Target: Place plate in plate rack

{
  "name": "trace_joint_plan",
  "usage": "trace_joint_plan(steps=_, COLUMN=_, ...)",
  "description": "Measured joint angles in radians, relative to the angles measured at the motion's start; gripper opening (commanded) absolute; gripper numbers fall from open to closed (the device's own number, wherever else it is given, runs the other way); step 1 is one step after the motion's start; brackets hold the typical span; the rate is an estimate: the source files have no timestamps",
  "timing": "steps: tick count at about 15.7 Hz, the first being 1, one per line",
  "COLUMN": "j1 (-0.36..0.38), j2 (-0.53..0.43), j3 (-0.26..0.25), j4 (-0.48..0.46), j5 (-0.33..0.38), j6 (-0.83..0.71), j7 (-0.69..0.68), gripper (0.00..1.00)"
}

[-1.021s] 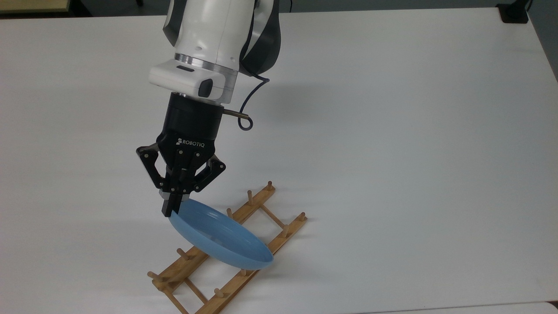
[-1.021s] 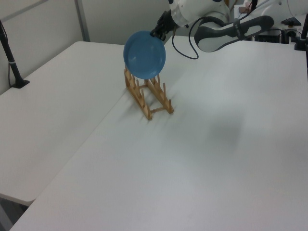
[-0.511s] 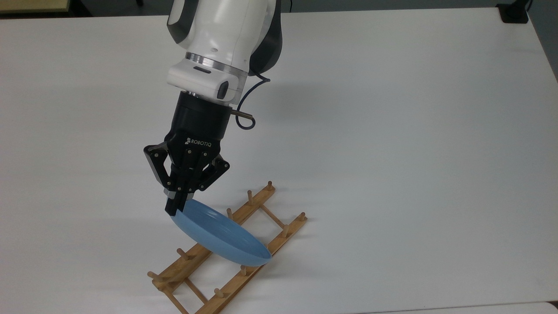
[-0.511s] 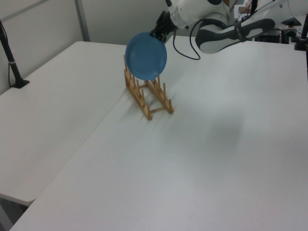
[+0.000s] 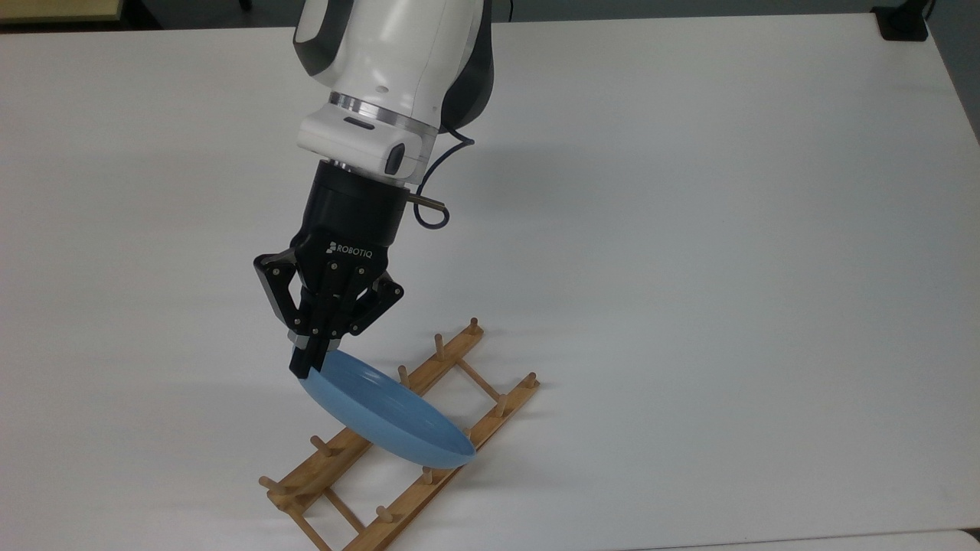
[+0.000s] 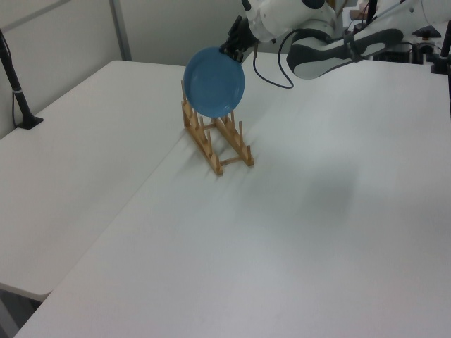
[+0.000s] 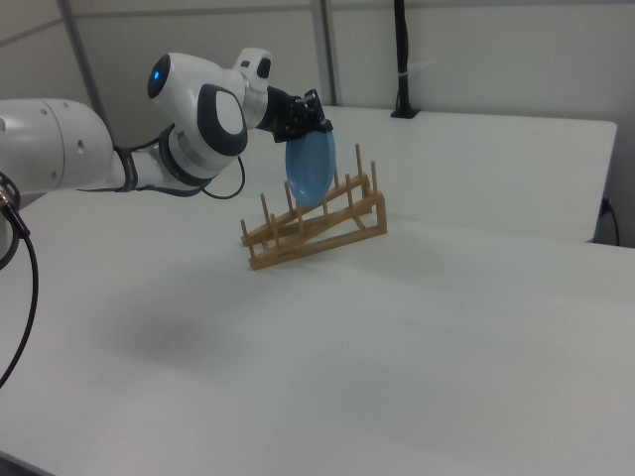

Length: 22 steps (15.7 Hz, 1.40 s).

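Observation:
The light-blue plate hangs on edge over the wooden plate rack, tilted, its lower rim down among the pegs near the rack's middle. My black gripper is shut on the plate's upper rim and comes in from above. In the right view the plate stands nearly vertical between the peg rows. Whether the lower rim touches the rack I cannot tell.
The rack sits on a white table with wide bare surface all around. A seam between two tabletops runs past the rack in the left view. Black posts stand at table corners.
Over the last second the arm shifted a little to the top view's right and tilted, turning the plate steeper over the rack. The last half second shows almost no motion.

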Motion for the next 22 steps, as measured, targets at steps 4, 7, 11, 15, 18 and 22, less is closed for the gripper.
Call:
trace_joint_plan(steps=4, j1=0.000, j2=0.000, j3=-0.001, j4=0.002, j5=0.000, j6=0.000, j7=0.005, gripper=0.00)
trace_joint_plan(steps=7, j1=0.001, j2=0.000, j3=-0.002, j4=0.005, j5=-0.012, j6=0.000, j7=0.011, gripper=0.00)
trace_joint_plan(steps=11, j1=0.019, j2=-0.002, j3=-0.041, j4=0.026, j5=-0.052, j6=0.000, j7=0.066, gripper=0.00)
trace_joint_plan(steps=15, j1=0.022, j2=-0.006, j3=-0.079, j4=0.048, j5=-0.053, j6=0.000, j7=0.073, gripper=0.00)
trace_joint_plan(steps=18, j1=0.022, j2=-0.006, j3=-0.083, j4=0.048, j5=-0.053, j6=0.000, j7=0.073, gripper=0.00)
trace_joint_plan(steps=22, j1=0.022, j2=-0.005, j3=-0.093, j4=0.060, j5=-0.053, j6=0.000, j7=0.073, gripper=0.00)
